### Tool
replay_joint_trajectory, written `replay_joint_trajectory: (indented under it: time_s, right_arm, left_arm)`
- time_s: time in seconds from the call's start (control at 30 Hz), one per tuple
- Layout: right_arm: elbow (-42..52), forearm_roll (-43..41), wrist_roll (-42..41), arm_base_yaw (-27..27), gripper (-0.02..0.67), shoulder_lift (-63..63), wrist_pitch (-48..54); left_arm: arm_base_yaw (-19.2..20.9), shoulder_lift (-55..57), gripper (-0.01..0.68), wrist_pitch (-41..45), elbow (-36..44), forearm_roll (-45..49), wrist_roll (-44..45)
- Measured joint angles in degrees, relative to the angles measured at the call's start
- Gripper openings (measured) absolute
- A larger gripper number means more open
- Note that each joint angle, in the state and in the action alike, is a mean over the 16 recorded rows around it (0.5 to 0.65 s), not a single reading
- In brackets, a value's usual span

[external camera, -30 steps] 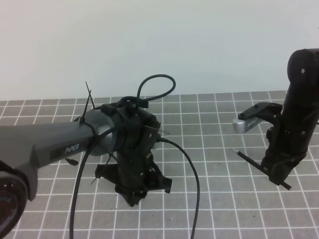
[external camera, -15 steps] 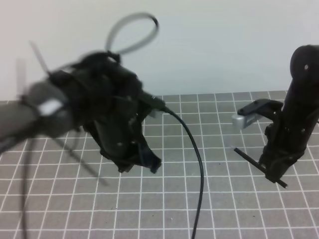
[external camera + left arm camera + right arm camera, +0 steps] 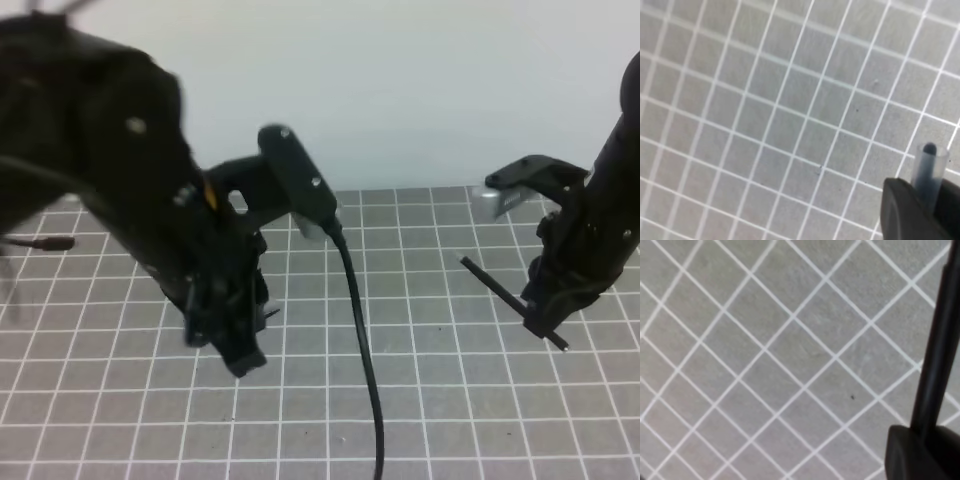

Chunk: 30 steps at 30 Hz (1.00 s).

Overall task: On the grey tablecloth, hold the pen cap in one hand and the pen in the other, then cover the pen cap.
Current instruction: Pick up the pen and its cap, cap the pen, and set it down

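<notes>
The pen cap [image 3: 929, 167], a greyish translucent tube with its open end up, sticks out from between the dark fingers [image 3: 905, 210] of my shut left gripper [image 3: 235, 350], which hangs above the grey tablecloth [image 3: 420, 400] at the left. In the exterior high view the cap shows just below that gripper. At the right, my right gripper [image 3: 545, 320] is shut on the slim black pen [image 3: 495, 288], which slants up and to the left, off the cloth. The right wrist view shows the pen [image 3: 940, 340] rising from a dark finger [image 3: 920, 450].
A black cable [image 3: 360, 340] hangs from the left arm down across the middle of the cloth. A plain white wall [image 3: 400, 80] stands behind the cloth's far edge. A stretch of gridded cloth separates the two grippers.
The left arm has lifted off the cloth and swung up and left, its gripper shut on the cap. The right arm with the pen has shifted slightly up.
</notes>
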Motion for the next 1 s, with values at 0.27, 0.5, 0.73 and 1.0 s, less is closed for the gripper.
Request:
replay_joint_trajectory:
  time_s: [0.27,0.5,0.73,1.0]
  right_arm:
    - [3.7,4.3,0.9,0.1,-0.004,-4.2,0.0]
    - [8.9,8.0,0.8,2.3,-0.004,-8.7,0.0]
    - [12.7,10.2,1.6,9.1,-0.003,-11.8,0.0]
    - [14.2,12.5,3.7,16.9,-0.003,-12.6,0.1]
  left_arm:
    - [0.0,-10.0,0.001,-4.7,6.3,-3.0,9.6]
    - [0.0,-19.5,0.001,-18.1,20.0,-2.7,18.3]
    - [0.0,-27.1,0.001,-38.6,36.0,-3.7,29.1]
    - [-1.6,-30.8,0.001,-59.4,48.9,-4.2,38.6]
